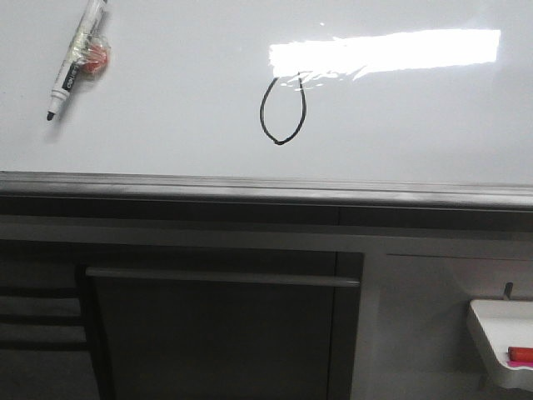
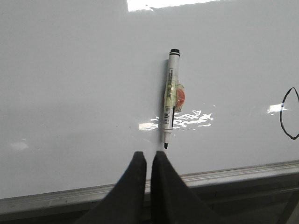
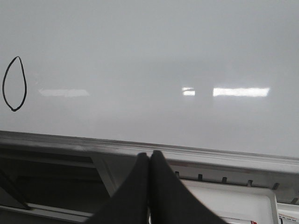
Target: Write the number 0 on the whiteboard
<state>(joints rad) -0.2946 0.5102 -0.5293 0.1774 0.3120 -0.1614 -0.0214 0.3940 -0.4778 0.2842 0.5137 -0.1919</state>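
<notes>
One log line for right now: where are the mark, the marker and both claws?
number 0: drawn on whiteboard | marker: lying on board, uncapped | left claw: shut, empty | right claw: shut, empty

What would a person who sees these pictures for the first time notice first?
Most likely the number 0, a thin black oval near the middle of the whiteboard, just under a bright light reflection. Next, the marker lying uncapped on the board's far left, with something red taped to its barrel. Neither gripper holds it.
</notes>
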